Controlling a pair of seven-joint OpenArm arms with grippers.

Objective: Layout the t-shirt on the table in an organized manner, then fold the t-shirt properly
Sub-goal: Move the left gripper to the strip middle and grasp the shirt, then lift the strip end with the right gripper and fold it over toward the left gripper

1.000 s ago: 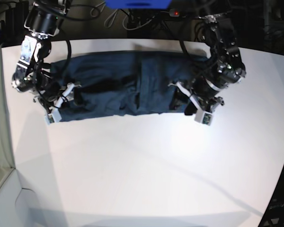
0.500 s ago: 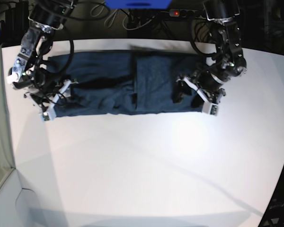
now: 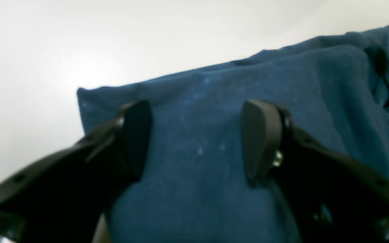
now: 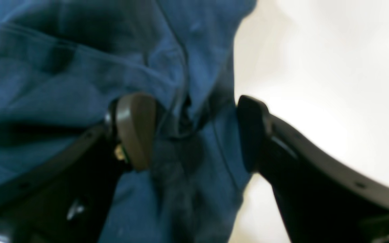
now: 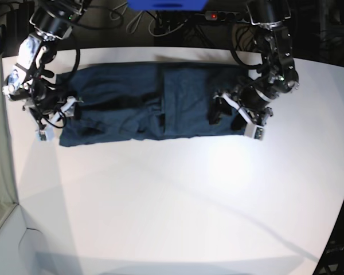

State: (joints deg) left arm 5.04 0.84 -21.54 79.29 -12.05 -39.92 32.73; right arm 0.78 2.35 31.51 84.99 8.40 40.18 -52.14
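Note:
The dark navy t-shirt (image 5: 155, 103) lies as a long folded band across the far part of the white table (image 5: 172, 200). My left gripper (image 5: 236, 117) hovers over the band's right end, open. In the left wrist view its fingers (image 3: 262, 135) straddle flat blue cloth (image 3: 198, 101) near a corner, and the left gripper (image 3: 196, 135) pinches nothing. My right gripper (image 5: 56, 119) is at the band's left end, open. In the right wrist view the right gripper (image 4: 192, 131) stands over a seamed, wrinkled edge of the t-shirt (image 4: 79, 67), beside bare table (image 4: 333, 67).
Black cables (image 5: 160, 26) and a blue object (image 5: 166, 4) sit beyond the table's far edge. The table's curved edge (image 5: 341, 217) runs down the right side. A lower grey surface (image 5: 3, 240) lies past the left edge.
The shirt band has stayed about as long and as rumpled. Both grippers' jaws have widened. The right arm has drifted toward the view's left and back; the left arm has moved lower.

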